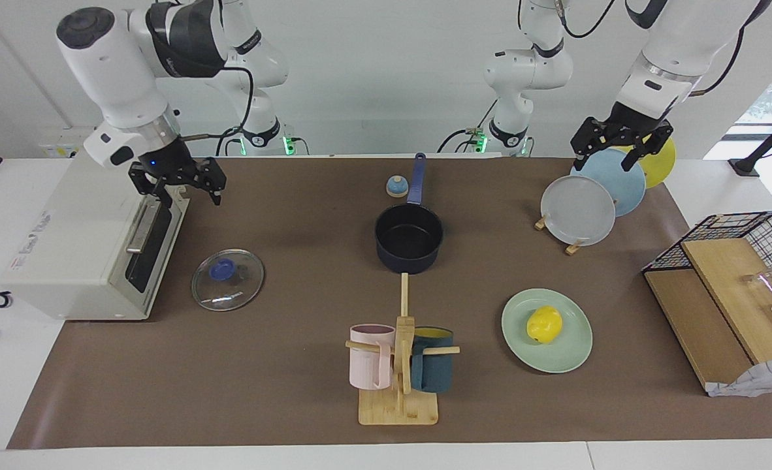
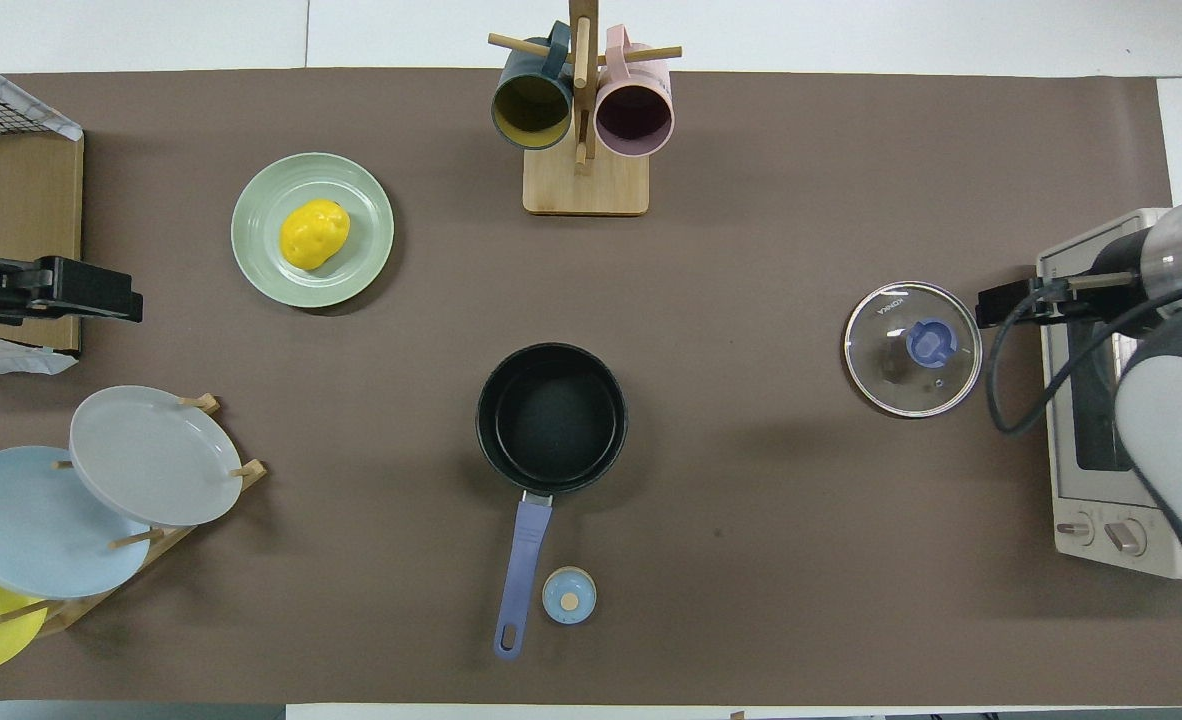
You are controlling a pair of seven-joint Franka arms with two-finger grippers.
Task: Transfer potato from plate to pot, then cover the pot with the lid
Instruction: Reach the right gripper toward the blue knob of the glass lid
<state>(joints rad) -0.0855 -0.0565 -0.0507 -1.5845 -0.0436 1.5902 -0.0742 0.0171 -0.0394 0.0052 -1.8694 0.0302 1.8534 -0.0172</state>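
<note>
The yellow potato (image 1: 544, 324) (image 2: 314, 234) lies on the mint-green plate (image 1: 572, 356) (image 2: 263, 255), toward the left arm's end of the table. The navy pot (image 1: 409, 238) (image 2: 551, 420) stands empty at mid-table, its blue handle pointing to the robots. The glass lid (image 1: 227, 279) (image 2: 911, 350) lies flat on the mat beside the toaster oven. My left gripper (image 1: 621, 149) (image 2: 111, 300) hangs open and empty over the table near the plate rack. My right gripper (image 1: 178, 188) (image 2: 999, 305) hangs open and empty over the toaster oven's front edge.
A white toaster oven (image 1: 85, 248) (image 2: 1101, 480) stands at the right arm's end. A mug rack (image 1: 399, 365) (image 2: 583, 120) stands farther out than the pot. A plate rack (image 1: 579, 209) (image 2: 141, 455), a small bell (image 1: 396, 187) (image 2: 569, 595) and a wire basket (image 1: 745, 235) are also there.
</note>
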